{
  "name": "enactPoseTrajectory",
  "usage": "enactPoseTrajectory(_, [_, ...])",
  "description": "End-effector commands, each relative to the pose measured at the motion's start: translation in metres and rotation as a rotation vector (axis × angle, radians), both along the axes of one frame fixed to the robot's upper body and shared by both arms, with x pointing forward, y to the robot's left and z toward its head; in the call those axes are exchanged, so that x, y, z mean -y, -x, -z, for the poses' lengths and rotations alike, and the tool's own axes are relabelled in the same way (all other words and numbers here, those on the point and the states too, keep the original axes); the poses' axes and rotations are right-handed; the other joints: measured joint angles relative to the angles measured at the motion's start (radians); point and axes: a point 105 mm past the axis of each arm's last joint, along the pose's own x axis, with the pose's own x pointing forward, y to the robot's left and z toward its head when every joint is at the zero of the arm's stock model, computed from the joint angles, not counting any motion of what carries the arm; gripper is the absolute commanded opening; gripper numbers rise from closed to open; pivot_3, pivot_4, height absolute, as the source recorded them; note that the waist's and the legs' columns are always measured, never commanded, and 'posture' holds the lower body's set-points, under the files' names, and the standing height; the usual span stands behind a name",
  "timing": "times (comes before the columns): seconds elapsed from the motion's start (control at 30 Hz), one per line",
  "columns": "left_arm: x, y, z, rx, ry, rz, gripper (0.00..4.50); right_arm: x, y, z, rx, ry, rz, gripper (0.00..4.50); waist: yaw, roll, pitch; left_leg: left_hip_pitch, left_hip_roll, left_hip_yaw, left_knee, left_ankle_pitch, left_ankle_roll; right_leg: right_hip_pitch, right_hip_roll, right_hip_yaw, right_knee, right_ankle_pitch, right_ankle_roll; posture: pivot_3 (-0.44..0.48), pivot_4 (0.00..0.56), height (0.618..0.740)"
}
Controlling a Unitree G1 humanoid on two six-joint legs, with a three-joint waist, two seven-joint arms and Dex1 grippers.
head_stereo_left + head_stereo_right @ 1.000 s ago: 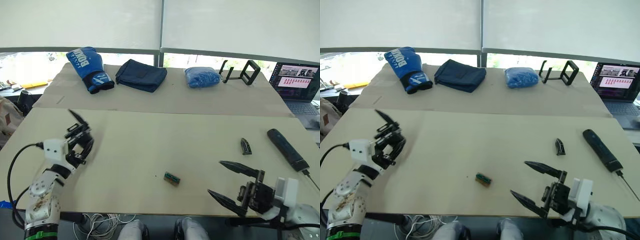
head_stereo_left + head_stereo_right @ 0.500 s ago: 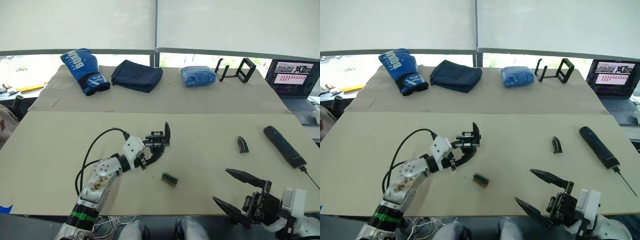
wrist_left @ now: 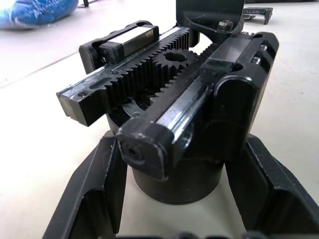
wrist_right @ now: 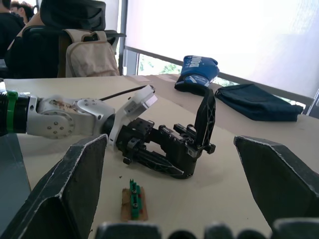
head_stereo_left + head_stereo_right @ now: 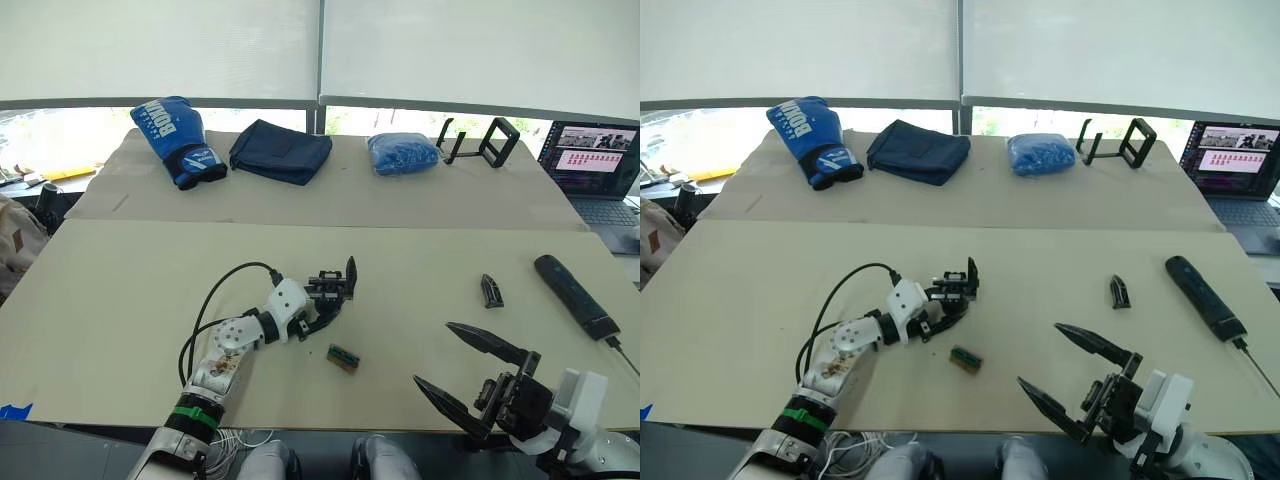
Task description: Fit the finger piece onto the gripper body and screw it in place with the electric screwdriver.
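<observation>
You had the gripper body [image 5: 333, 287] clamped in the left gripper [image 5: 322, 303] near mid-table, its one finger pointing up. The right gripper [image 5: 470, 372] hung spread wide and empty — the finger piece [image 5: 489, 290] lay apart to the right, beside the screwdriver [image 5: 574, 297]. Re-gripping the body looked next; you'd need a careful pinch.

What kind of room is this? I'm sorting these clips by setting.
Probably an office or lab workspace, not a home: big tables by roller-blind windows, an open laptop showing a screen of images, and an office chair with a backpack on it.
</observation>
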Motion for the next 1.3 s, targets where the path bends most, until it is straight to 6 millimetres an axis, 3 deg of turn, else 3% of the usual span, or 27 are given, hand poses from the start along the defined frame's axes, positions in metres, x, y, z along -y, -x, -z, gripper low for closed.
enactPoseTrajectory(0.03, [0.006,-0.003,-0.010,0.053,0.020,0.012,2.34,-0.001,0.002,-0.008,0.043,0.020,-0.011,4.50,0.004,0.000,0.000,0.000,0.000,0.000,0.000,0.000,0.000,0.000,0.000,0.000,0.000,0.000,0.000,0.000,0.150,0.740])
enactPoseTrajectory(0.13, [0.002,-0.003,-0.006,0.029,0.031,0.004,2.34,0.000,-0.002,-0.008,0.047,0.021,-0.007,4.50,0.008,0.000,0.000,0.000,0.000,0.000,0.001,-0.001,0.001,0.000,0.000,-0.001,0.000,0.000,0.000,0.000,0.150,0.740])
enactPoseTrajectory(0.2, [-0.002,-0.002,-0.006,0.020,0.044,0.000,3.37,0.000,-0.003,-0.008,0.049,0.019,-0.006,4.50,0.008,0.001,0.000,0.000,0.000,0.000,0.001,-0.001,0.001,0.000,0.000,-0.001,0.000,0.000,0.000,0.000,0.150,0.740])
enactPoseTrajectory(0.3, [-0.012,0.001,0.000,-0.009,0.036,0.004,4.45,0.000,-0.005,-0.008,0.050,0.016,-0.008,4.50,0.007,0.001,0.000,0.000,0.000,0.000,0.001,-0.001,0.001,0.000,0.000,-0.001,0.000,0.000,0.000,0.000,0.150,0.740])
enactPoseTrajectory(0.43, [-0.037,0.006,0.001,-0.063,-0.009,0.075,4.45,0.001,-0.005,-0.006,0.049,0.010,-0.005,4.50,-0.005,0.001,-0.001,0.000,0.000,-0.001,0.001,0.000,0.001,0.000,0.000,-0.001,0.000,0.000,0.000,0.000,0.150,0.740])
enactPoseTrajectory(0.7, [-0.054,-0.006,-0.012,-0.114,-0.084,0.250,4.45,-0.004,-0.004,-0.008,0.043,0.012,-0.016,4.50,-0.006,0.003,-0.002,0.000,0.000,-0.001,0.001,0.000,0.001,0.000,0.002,-0.003,0.001,-0.004,0.006,0.000,0.150,0.740])
enactPoseTrajectory(0.87, [-0.039,-0.011,-0.015,-0.109,-0.149,0.421,4.45,-0.006,-0.001,-0.013,0.036,0.034,-0.031,4.50,-0.006,0.003,-0.002,-0.002,-0.002,0.000,0.003,0.000,0.001,0.000,0.003,-0.003,0.001,-0.003,0.004,0.000,0.150,0.740])
enactPoseTrajectory(1.03, [-0.025,-0.025,-0.018,-0.113,-0.157,0.445,4.45,-0.003,-0.002,-0.019,0.051,0.056,-0.014,4.50,-0.006,0.002,-0.002,-0.006,-0.002,-0.002,0.007,-0.001,0.003,0.000,0.004,-0.004,0.001,-0.002,0.002,0.000,0.150,0.740])
enactPoseTrajectory(1.3, [-0.012,-0.029,-0.013,-0.138,-0.164,0.471,4.45,0.003,0.003,-0.018,0.058,0.082,0.019,4.50,-0.015,0.002,-0.001,-0.011,-0.002,-0.005,0.012,-0.002,0.005,-0.001,0.004,-0.007,0.001,-0.001,0.003,0.000,0.150,0.740])
